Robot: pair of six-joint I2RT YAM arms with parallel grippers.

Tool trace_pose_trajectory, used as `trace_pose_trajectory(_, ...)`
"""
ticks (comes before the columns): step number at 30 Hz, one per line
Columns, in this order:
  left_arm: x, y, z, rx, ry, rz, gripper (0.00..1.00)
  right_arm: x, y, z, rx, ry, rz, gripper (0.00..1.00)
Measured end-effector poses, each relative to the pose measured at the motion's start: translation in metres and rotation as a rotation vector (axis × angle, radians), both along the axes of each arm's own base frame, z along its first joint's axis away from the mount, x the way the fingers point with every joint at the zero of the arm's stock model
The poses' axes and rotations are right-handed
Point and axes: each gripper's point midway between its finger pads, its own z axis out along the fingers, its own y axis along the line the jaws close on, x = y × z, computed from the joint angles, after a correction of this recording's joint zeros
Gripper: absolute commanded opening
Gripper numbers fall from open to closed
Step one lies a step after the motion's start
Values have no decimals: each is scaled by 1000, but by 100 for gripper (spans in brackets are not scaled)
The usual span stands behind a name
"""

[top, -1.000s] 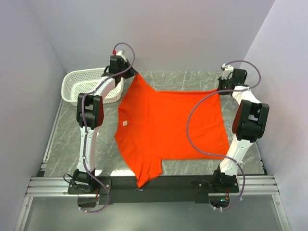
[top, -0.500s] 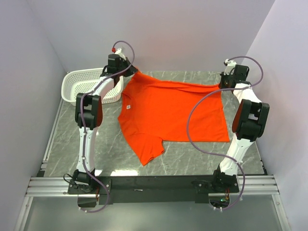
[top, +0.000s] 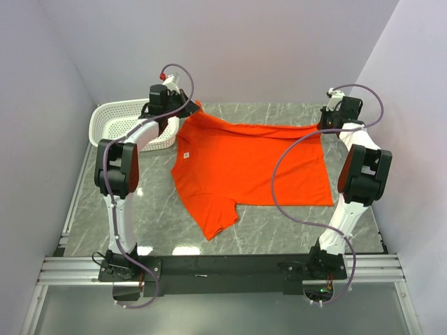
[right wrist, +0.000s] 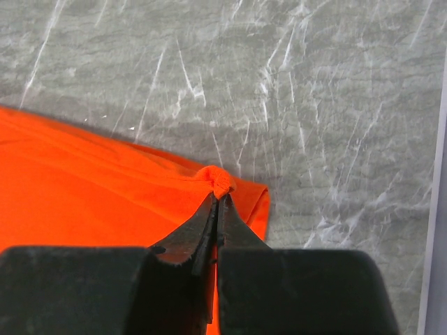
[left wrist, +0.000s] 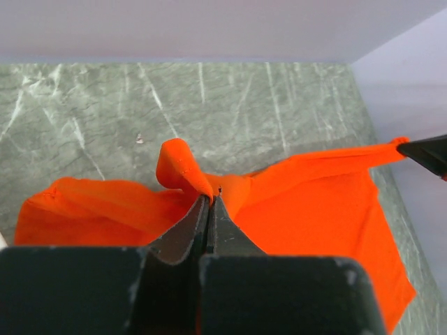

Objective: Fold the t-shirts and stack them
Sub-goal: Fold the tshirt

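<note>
t-shirts: one showing, the orange-red t-shirt point(top: 251, 164).
neck labels: one showing, small white neck label point(top: 186, 155).
sleeves: one showing clearly, near-left sleeve point(top: 213, 222); not making out the other.
baskets: one sitting in view, white perforated basket point(top: 112, 122).
arms: two reaching in, left arm point(top: 119, 181) and right arm point(top: 360, 181).
grippers: two showing, left gripper point(left wrist: 211, 199) and right gripper point(right wrist: 218, 199), one per arm.
fingers point(left wrist: 183, 234): two showing per gripper, four total.
cables: two purple cables point(top: 273, 178) looping, one per arm.
tables: one marbled table point(top: 279, 237) carrying everything.
</note>
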Motion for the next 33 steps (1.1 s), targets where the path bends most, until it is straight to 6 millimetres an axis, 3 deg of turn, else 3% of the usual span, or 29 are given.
trace_pose_trajectory(7, -20, 0, 17, -10, -34, -25, 0, 2, -2, 2, 9, -12, -15, 0)
trace_pose_trajectory(20, -41, 1, 7, 0, -11, -52, 1, 8, -8, -4, 20, -7, -45, 0)
trace_pose_trajectory(33, -59, 3, 21, -8, -36, -64, 1, 11, -14, -9, 26, -2, -69, 0)
